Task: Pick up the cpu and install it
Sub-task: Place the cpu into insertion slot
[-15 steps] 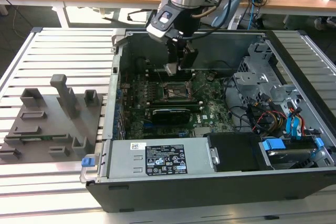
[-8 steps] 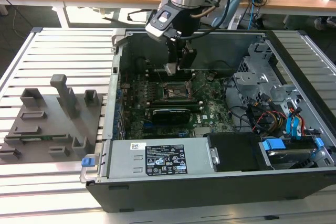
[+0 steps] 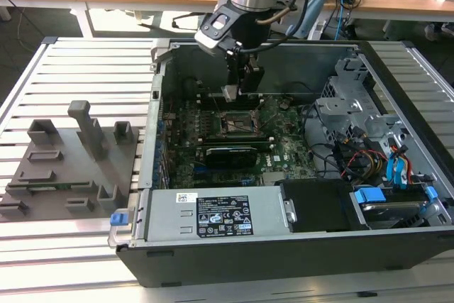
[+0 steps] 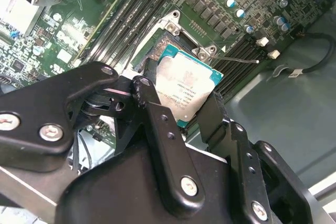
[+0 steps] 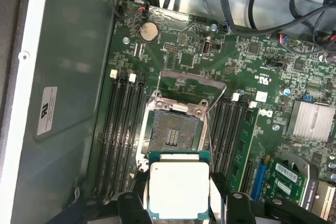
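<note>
One cpu (image 5: 179, 188), clamped at two opposite edges by the gripper (image 4: 182, 88), held flat, just above the open motherboard socket (image 5: 170, 132), not touching it, inside the opened computer case (image 3: 319, 255).

no legible txt, cpu (image 4: 186, 85) print unreadable, PSU label (image 3: 221, 222) too

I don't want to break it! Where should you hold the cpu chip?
By its two opposite thin edges, coming down from above, as the gripper holds the cpu now. It is flat and square, so the sides give straight, parallel surfaces.
</note>
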`<state>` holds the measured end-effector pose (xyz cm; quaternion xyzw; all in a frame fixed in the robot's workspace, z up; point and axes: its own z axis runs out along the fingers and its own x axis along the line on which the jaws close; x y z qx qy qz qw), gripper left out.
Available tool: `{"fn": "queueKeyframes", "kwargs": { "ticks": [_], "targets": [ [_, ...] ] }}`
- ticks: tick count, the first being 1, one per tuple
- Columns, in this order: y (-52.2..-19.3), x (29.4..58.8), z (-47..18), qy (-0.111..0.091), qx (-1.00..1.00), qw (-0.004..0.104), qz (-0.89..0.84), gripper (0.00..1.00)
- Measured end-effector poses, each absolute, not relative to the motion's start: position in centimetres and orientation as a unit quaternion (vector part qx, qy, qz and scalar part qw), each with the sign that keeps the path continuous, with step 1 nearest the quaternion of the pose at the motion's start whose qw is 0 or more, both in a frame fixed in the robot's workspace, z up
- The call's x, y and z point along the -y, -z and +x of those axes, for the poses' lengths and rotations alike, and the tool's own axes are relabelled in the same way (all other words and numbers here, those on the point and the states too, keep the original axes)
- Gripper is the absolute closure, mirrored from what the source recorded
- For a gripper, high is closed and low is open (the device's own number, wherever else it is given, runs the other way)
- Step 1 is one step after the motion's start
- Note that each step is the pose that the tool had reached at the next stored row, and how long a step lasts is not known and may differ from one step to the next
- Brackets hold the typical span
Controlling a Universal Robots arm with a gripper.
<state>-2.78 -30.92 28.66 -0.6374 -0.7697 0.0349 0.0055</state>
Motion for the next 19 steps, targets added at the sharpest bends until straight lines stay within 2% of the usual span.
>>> {"fn": "queueKeyframes", "kwargs": {
  "ticks": [19],
  "targets": [
    [-28.65,30.92,-2.78,-0.035,0.728,0.007,-0.685,0.45]
  ]
}}
